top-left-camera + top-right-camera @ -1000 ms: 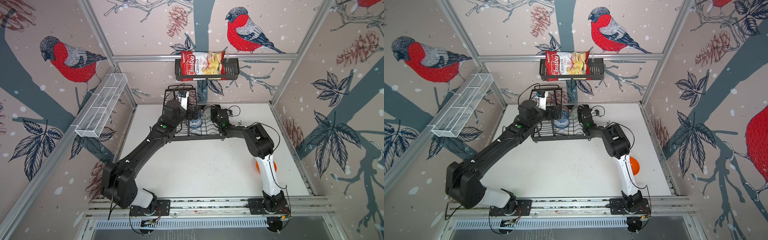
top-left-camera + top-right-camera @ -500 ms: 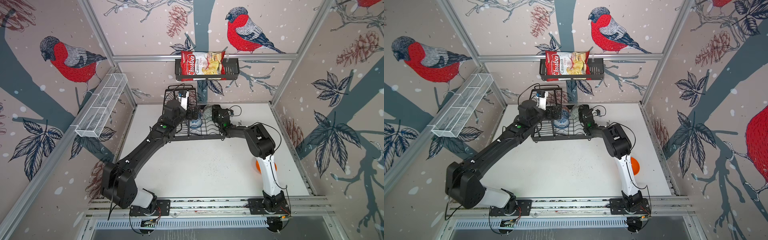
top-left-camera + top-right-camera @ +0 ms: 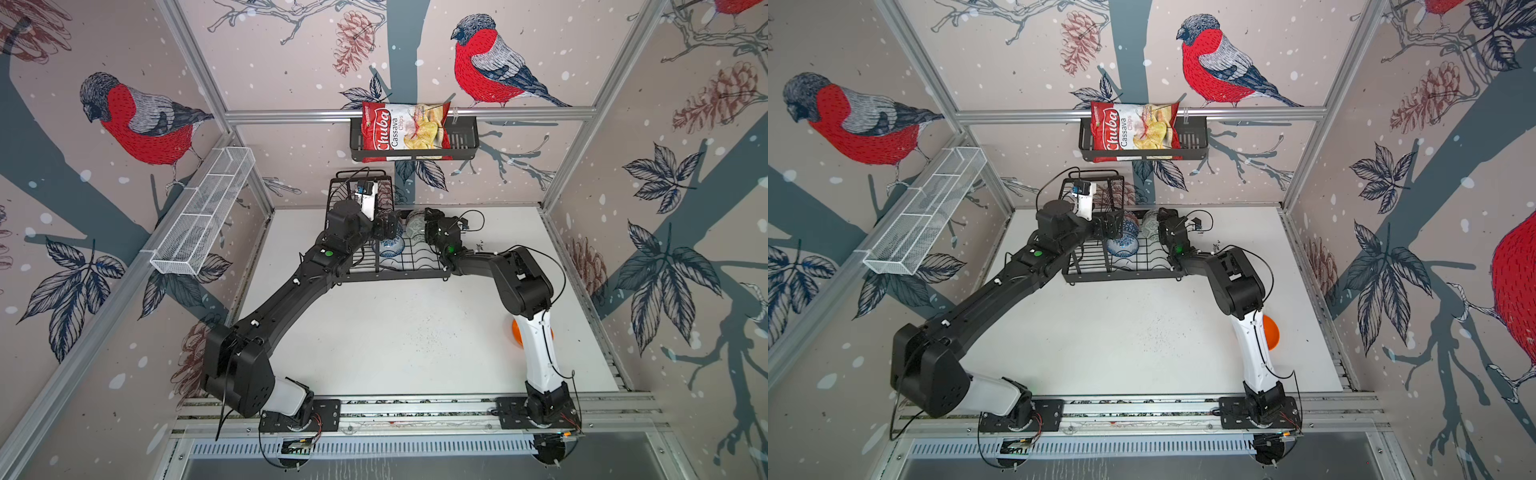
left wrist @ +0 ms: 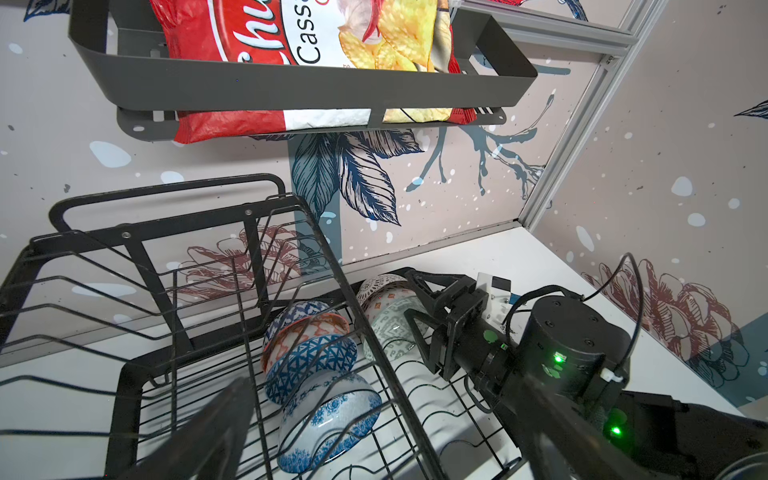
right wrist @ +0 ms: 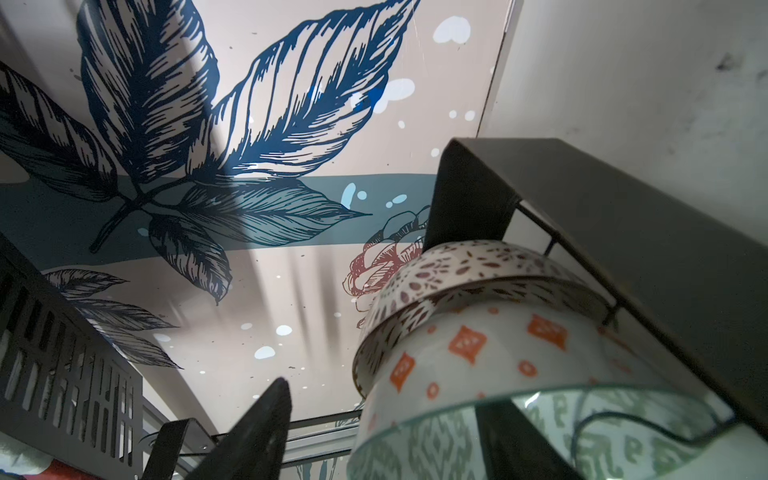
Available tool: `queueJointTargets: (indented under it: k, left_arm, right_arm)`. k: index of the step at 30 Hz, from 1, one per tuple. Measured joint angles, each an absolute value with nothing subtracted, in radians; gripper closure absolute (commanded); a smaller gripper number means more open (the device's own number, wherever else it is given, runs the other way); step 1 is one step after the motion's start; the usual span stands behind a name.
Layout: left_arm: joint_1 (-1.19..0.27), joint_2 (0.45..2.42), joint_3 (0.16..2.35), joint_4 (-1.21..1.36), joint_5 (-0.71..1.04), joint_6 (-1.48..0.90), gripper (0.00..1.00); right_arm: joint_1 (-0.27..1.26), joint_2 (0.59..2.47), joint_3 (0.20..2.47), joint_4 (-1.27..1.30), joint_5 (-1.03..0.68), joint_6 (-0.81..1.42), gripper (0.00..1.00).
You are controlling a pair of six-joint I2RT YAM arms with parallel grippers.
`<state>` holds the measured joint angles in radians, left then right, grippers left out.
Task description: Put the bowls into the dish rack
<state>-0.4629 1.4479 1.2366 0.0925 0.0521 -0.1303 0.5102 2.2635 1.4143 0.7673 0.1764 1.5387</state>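
Shows the right pincer spread at the rim of the grey-green bowl: one finger outside the wall and clear of it, the other inside, half veiled by the glossy rim; pinches nothing. Cannot tell inner-finger contact with the bowl. Finds that bowl tipped on edge at the back right of the dish rack, nested against a salmon-diamond bowl and, behind it, a white bowl with dark pattern. Shows the left pincer spread wide and empty over the rack's middle, beside the raised tier, both fingers blurred and cut off by the frame edge. Sees past them a second row on the rack's wavy base: blue-white floral bowl in front, blue geometric bowl next, then more patterned bowls, mostly covered, count unclear. Hides much of both rows under the two pincers in both top views. Leaves the orange bowl on the table well in front and to the right of the rack, mostly behind the right arm. Puts the chips bag in its black basket on the wall above the rack.
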Motion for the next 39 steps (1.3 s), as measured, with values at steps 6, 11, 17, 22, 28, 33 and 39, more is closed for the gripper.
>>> queueJointTargets:
  k: [6, 11, 17, 22, 28, 33, 39]
  left_arm:
    - [-0.463, 1.448, 1.236, 0.093, 0.051, -0.130, 0.02]
    - [-0.463, 1.446, 1.232, 0.093, 0.048, -0.129, 0.02]
    - [-0.463, 1.436, 1.230, 0.093, 0.023, -0.117, 0.02]
    - [-0.462, 1.428, 1.225, 0.092, 0.008, -0.101, 0.02]
    - [-0.467, 1.412, 1.226, 0.093, 0.007, -0.098, 0.02]
    - [-0.530, 1.428, 1.262, 0.089, -0.004, -0.081, 0.02]
    - [-0.666, 1.460, 1.314, 0.055, -0.041, -0.068, 0.02]
  right_arm:
    - [0.511, 2.217, 1.387, 0.750, 0.177, 1.520, 0.08]
    - [0.511, 2.162, 1.350, 0.730, 0.181, 1.493, 0.00]
    - [0.510, 2.091, 1.322, 0.673, 0.184, 1.438, 0.00]
    - [0.500, 2.019, 1.290, 0.591, 0.177, 1.369, 0.00]
    - [0.480, 1.872, 1.223, 0.456, 0.181, 1.250, 0.00]
    - [0.474, 1.725, 1.164, 0.343, 0.220, 1.136, 0.00]
    - [0.468, 1.568, 1.106, 0.161, 0.289, 1.016, 0.00]
